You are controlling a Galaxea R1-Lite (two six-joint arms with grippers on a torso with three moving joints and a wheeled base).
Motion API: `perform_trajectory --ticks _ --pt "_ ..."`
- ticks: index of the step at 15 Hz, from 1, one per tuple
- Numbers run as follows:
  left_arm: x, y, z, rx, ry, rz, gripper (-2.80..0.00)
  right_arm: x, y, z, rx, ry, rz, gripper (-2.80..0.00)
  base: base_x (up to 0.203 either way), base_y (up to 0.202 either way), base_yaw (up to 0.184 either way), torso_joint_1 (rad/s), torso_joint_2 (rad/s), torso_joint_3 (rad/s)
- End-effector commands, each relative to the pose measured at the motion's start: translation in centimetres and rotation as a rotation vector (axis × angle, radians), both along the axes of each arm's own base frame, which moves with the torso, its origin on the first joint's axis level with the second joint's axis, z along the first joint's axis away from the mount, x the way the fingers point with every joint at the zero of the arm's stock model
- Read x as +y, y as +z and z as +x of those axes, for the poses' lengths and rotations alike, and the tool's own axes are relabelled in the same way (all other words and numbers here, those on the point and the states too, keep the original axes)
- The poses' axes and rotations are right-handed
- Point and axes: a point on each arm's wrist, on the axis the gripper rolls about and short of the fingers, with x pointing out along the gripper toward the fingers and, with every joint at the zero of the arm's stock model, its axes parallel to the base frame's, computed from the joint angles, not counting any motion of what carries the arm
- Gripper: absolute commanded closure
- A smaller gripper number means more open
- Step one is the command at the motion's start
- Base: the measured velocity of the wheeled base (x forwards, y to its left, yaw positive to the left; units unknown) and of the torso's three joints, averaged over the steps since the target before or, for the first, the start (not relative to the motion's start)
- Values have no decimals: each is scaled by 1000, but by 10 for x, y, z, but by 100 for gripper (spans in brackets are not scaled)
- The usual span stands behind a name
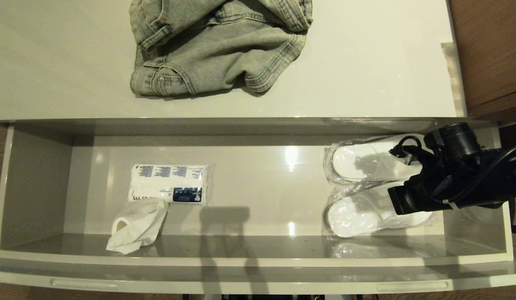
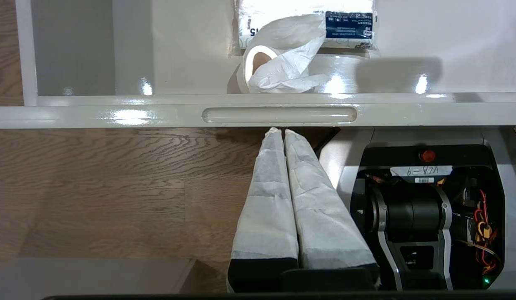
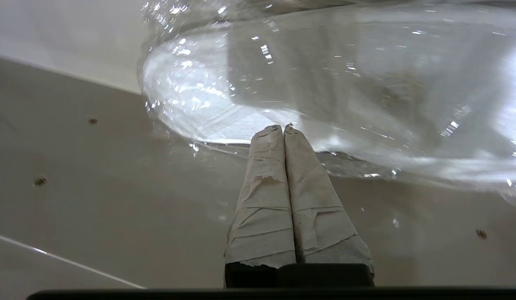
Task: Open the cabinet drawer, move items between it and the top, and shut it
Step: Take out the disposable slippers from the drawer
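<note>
The cabinet drawer (image 1: 258, 260) stands pulled open below the glossy off-white top (image 1: 366, 62). Two packs of white slippers in clear plastic lie side by side at the drawer's right end, one farther back (image 1: 366, 160) and one nearer the front (image 1: 358, 214). My right arm (image 1: 449, 175) reaches in over them from the right. In the right wrist view my right gripper (image 3: 283, 126) is shut, low over the drawer floor, with its tips at the edge of a slipper pack (image 3: 324, 75). No plastic shows between the fingers. My left gripper (image 2: 279, 130) is shut and parked just below the drawer front's handle recess (image 2: 279, 114).
A blue-printed tissue pack (image 1: 168, 183) and a crumpled white paper roll (image 1: 135, 225) lie in the drawer's left half. Folded denim clothing (image 1: 216, 46) lies on the top. Brown wooden furniture (image 1: 487, 50) stands at the right. The drawer's middle floor is bare.
</note>
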Motion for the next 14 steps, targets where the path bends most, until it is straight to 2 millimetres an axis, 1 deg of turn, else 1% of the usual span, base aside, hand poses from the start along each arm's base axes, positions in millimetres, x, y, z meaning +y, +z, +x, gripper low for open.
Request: perform_trajectory --ticks 1,3,4,5,6,9,10,11,13,14 --pt "0 0 0 0 0 1 0 -2 9 -5 -18 -34 33 0 0 0 0 0 0 0" --pt "0 0 0 0 0 1 0 -3 16 -10 5 -163 145 0 0 0 0 0 0 0" --pt "0 0 0 0 0 1 0 -2 18 -13 6 -181 163 0 0 0 0 0 0 0" --pt "0 0 0 1 0 1 0 0 26 -20 -10 -215 209 0 0 0 0 0 0 0" --pt "0 0 0 0 0 1 0 2 28 -23 -19 -242 245 0 0 0 0 0 0 0" --pt "0 0 0 0 0 1 0 1 27 -25 -21 -275 243 0 0 0 0 0 0 0" --pt "0 0 0 0 0 1 0 0 26 -27 -23 -335 238 0 0 0 0 0 0 0" --pt "0 0 0 1 0 1 0 -2 24 -32 -17 -379 235 0 0 0 0 0 0 0" --pt "0 0 0 0 0 1 0 -5 28 -47 -30 -391 249 0 0 0 0 0 0 0" --pt "0 0 0 0 0 1 0 -6 26 -55 -28 -382 244 0 0 0 0 0 0 0"
